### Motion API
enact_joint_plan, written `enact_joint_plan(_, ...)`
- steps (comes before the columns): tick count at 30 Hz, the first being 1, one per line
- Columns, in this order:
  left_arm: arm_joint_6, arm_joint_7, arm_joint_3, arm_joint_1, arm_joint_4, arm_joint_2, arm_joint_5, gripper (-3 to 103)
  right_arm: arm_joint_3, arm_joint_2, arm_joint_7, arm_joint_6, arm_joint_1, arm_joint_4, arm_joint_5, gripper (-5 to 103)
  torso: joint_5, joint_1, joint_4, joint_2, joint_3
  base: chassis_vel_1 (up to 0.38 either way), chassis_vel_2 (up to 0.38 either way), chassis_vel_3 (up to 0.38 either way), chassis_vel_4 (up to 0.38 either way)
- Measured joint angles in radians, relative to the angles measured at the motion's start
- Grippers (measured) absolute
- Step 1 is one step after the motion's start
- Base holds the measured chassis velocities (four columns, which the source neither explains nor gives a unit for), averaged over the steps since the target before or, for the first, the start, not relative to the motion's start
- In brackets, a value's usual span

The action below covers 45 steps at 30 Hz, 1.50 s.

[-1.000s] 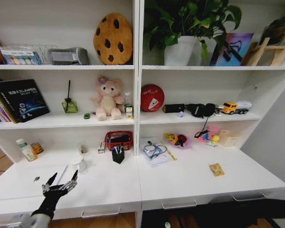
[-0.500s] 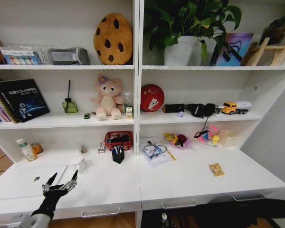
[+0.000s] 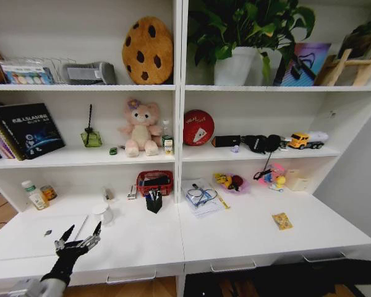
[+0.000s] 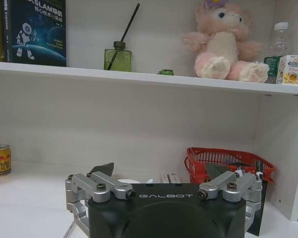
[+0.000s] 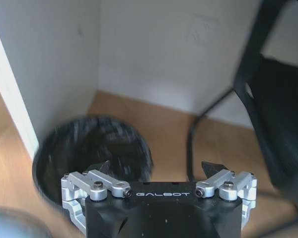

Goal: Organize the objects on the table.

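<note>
Table: white desk is lying under the shelves; your yellow snack packet is sitting on its right half, silver laptop at far left.
Containers: red basket is holding dark items; black pen cup is holding pens.
Left gripper: you're hovering it over the laptop, fingers spread, empty.
Right gripper: spread wide, empty, hanging above a black bin on the floor.

We see a home study or office: a white bench with drawers joined to tall shelves holding books, a plush bear, a plant, and a bin on wood flooring.
</note>
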Motion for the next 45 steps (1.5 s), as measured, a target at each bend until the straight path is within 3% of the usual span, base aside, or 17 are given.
enact_joint_plan(6,0.000,0.000,0.000,0.000,0.000,0.000,0.000,100,0.037,-0.063,0.025,-0.046,-0.194,0.217,0.133,100,-0.0005,0.000,0.0007,0.000,0.000,0.000,0.000,0.000,0.000)
enact_joint_plan(15,0.000,0.000,0.000,0.000,0.000,0.000,0.000,100,0.041,-0.077,0.042,-0.003,-0.295,0.309,0.145,100,-0.0005,0.000,0.0008,0.000,0.000,-0.055,-0.060,0.059,0.061)
enact_joint_plan(24,0.000,0.000,0.000,0.000,0.000,0.000,0.000,100,0.012,-0.067,0.143,0.091,-0.425,0.477,-0.002,100,0.0002,0.000,0.0010,0.000,0.000,-0.149,-0.157,0.132,0.146)
enact_joint_plan(29,0.000,0.000,0.000,0.000,0.000,0.000,0.000,100,0.004,-0.061,0.238,0.118,-0.519,0.719,-0.065,100,-0.0007,0.000,0.0005,0.000,0.000,-0.007,-0.020,0.019,0.015)
enact_joint_plan(32,0.000,0.000,0.000,0.000,0.000,0.000,0.000,100,-0.036,-0.043,0.439,0.041,-0.575,0.947,-0.134,100,-0.0007,0.000,0.0007,0.000,0.000,0.053,0.056,-0.024,-0.048)
enact_joint_plan(33,0.000,0.000,0.000,0.000,0.000,0.000,0.000,100,-0.036,-0.043,0.439,0.041,-0.575,0.947,-0.134,100,-0.0007,0.000,0.0007,0.000,0.000,0.049,0.058,-0.016,-0.041)
enact_joint_plan(37,0.000,0.000,0.000,0.000,0.000,0.000,0.000,100,-0.096,-0.074,0.591,-0.074,-0.639,1.153,-0.134,100,-0.0005,0.000,0.0003,0.000,0.000,0.018,0.028,-0.010,-0.020)
enact_joint_plan(39,0.000,0.000,0.000,0.000,0.000,0.000,0.000,100,-0.100,-0.083,0.594,-0.105,-0.636,1.196,-0.123,100,-0.0004,0.000,0.0006,0.000,0.000,0.000,0.000,0.000,0.000)
enact_joint_plan(40,0.000,0.000,0.000,0.000,0.000,0.000,0.000,100,-0.098,-0.089,0.588,-0.144,-0.621,1.234,-0.103,100,-0.0006,0.000,0.0005,0.000,0.000,0.000,0.000,0.000,0.000)
enact_joint_plan(42,0.000,0.000,0.000,0.000,0.000,0.000,0.000,100,-0.070,-0.091,0.529,-0.298,-0.515,1.296,0.010,100,-0.0006,0.000,0.0005,0.000,0.000,0.000,0.000,0.000,0.000)
enact_joint_plan(43,0.000,0.000,0.000,0.000,0.000,0.000,0.000,100,-0.070,-0.091,0.529,-0.298,-0.515,1.296,0.010,100,-0.0006,0.000,0.0005,0.000,0.000,0.000,0.000,0.000,0.000)
enact_joint_plan(45,0.000,0.000,0.000,0.000,0.000,0.000,0.000,100,-0.025,-0.138,0.490,-0.483,-0.346,1.306,0.222,100,-0.0001,0.000,0.0007,0.000,0.000,0.000,0.000,0.000,0.000)
